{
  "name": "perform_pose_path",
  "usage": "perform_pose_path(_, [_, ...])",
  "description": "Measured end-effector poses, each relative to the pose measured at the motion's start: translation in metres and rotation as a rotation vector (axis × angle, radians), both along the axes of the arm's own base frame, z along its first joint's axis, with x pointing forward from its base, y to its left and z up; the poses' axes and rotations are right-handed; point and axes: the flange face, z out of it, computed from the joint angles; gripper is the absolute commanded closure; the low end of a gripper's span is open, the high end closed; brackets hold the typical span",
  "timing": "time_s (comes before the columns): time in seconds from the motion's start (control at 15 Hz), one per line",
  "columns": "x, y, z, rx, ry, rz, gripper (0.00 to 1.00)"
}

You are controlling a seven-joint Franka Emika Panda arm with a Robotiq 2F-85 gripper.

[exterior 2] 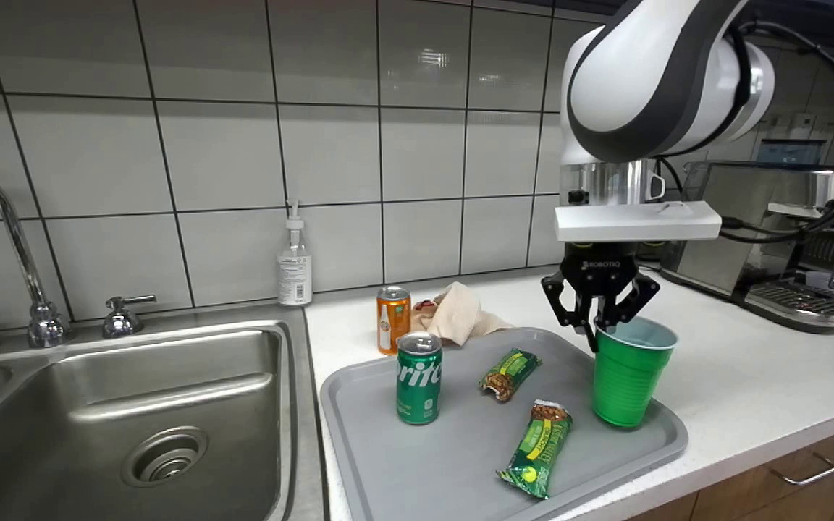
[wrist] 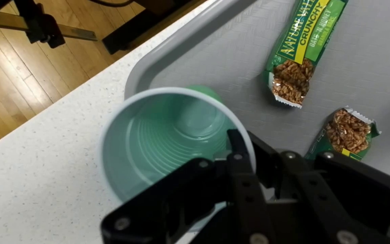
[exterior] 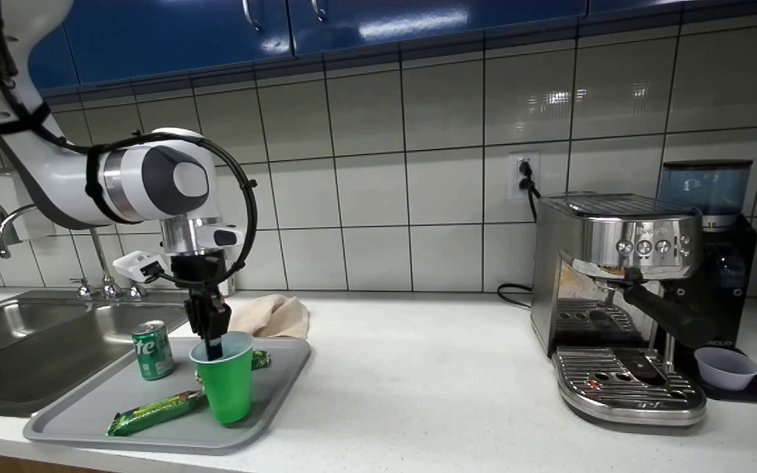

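Note:
My gripper [wrist: 247, 144] is shut on the rim of a green plastic cup [wrist: 168, 139] with a pale inside. One finger reaches inside the cup and the other lies against its outer wall. In both exterior views the cup [exterior: 229, 391] leans slightly over a corner of the grey tray [exterior 2: 431, 474]; whether its base touches the tray I cannot tell. The cup appears empty in the wrist view. Beside it on the tray are two opened green granola bars, one nearer bar [exterior 2: 537, 449] and one farther bar [exterior 2: 508, 374]. A green Sprite can [exterior 2: 419, 383] stands upright there too.
An orange can [exterior 2: 393, 322] and a beige cloth [exterior: 273, 316] are behind the tray. A steel sink [exterior 2: 171, 420] with a faucet [exterior 2: 15, 246] borders it. Against the tiled wall stand a soap bottle [exterior 2: 295, 268] and, farther along, an espresso machine [exterior: 621, 295].

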Motion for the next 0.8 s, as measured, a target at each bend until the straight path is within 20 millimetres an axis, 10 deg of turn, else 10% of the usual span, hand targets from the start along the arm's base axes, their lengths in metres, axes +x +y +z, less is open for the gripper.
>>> perform_pose_path(0.6, [0.0013,0.0017,0.0002,-0.005,-0.002,0.006,0.03])
perform_pose_path(0.8, [0.002,0.0014,0.0042,0.006,-0.003,0.01,0.0])
